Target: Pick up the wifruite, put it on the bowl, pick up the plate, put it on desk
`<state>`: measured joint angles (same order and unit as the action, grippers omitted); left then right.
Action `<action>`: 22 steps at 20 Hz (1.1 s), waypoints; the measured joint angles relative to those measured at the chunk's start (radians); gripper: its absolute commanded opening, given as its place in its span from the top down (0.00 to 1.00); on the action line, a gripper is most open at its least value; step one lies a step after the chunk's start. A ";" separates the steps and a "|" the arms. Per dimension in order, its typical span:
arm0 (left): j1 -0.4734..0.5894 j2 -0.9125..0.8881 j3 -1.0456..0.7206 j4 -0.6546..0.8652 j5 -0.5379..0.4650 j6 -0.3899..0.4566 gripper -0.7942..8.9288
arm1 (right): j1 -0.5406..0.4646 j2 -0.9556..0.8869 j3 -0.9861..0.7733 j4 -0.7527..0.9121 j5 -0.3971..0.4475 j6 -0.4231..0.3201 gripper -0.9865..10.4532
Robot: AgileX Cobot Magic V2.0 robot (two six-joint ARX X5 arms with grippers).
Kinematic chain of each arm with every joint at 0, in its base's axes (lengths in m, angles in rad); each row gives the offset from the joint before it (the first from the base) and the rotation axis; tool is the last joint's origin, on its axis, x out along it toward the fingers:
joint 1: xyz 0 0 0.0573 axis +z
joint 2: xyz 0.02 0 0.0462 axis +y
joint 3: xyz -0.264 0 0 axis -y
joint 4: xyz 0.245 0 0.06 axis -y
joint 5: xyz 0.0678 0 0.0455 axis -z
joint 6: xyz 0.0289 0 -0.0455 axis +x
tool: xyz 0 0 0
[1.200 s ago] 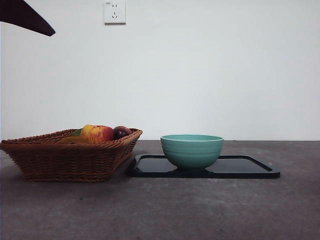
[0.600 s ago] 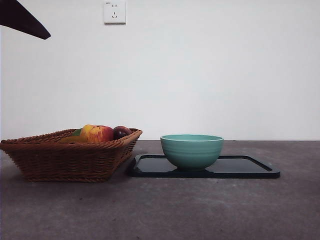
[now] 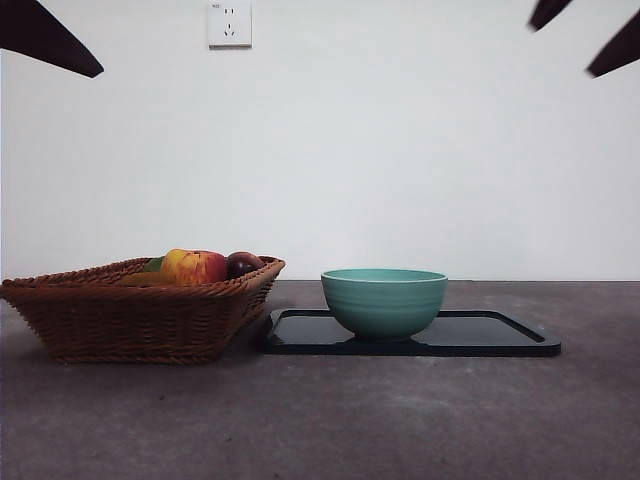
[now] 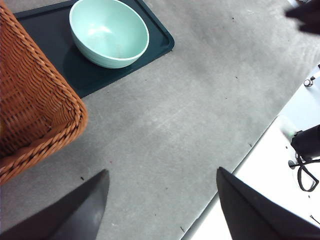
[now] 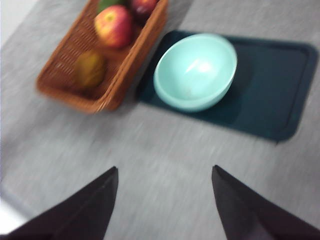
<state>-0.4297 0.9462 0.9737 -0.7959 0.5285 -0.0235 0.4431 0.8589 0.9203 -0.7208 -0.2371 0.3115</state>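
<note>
- Nearest the front camera, the desk (image 3: 330, 420) lies bare, a matte grey-brown surface with faint mottling.
- Farther back, the bowl (image 3: 384, 300) stands upright on a dark rectangular tray (image 3: 500, 335), toward the tray's basket-side end; seen from above its inside holds nothing.
- Just beside the tray sits a brown wicker basket (image 3: 130, 315), its near corner close to the tray's edge, though contact cannot be told.
- Inside the basket, a red-yellow apple (image 3: 193, 266) and a dark plum (image 3: 243, 263) show above the rim, with a green fruit (image 3: 153, 265) peeping out behind the apple.
- From the right wrist camera, the wifruite (image 5: 90, 68) appears as a dull-brown blur on the basket floor, near the end of the basket away from the apple; that picture is smeared, so its outline is vague.
- High over the desk, the left gripper (image 4: 160, 185) hangs with its jaws spread wide, nothing between them, above bare tabletop beside the basket's corner.
- Likewise aloft, the right gripper (image 5: 162, 182) has its jaws wide apart and holds nothing, looking down on basket, bowl and tray.
- Against the far white wall, a socket plate (image 3: 229, 24) sits up high, and dark arm tips cut into both top corners of the front picture.
</note>
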 measured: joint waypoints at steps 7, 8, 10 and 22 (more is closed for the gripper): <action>0.000 0.000 0.000 0.000 0.000 0.004 0.56 | -0.065 0.396 0.214 0.037 0.006 -0.032 0.65; 0.000 0.000 0.000 0.000 0.000 0.007 0.56 | -0.077 0.446 0.242 0.038 0.006 -0.045 0.65; 0.000 0.000 0.000 0.000 0.000 0.008 0.56 | -0.100 0.533 0.288 0.039 0.006 -0.064 0.65; 0.000 0.000 0.000 0.000 0.000 0.008 0.56 | -0.116 0.871 0.319 0.252 0.006 -0.079 0.65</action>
<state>-0.4297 0.9462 0.9737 -0.7959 0.5285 -0.0154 0.3271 1.7302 1.2392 -0.4686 -0.2310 0.2325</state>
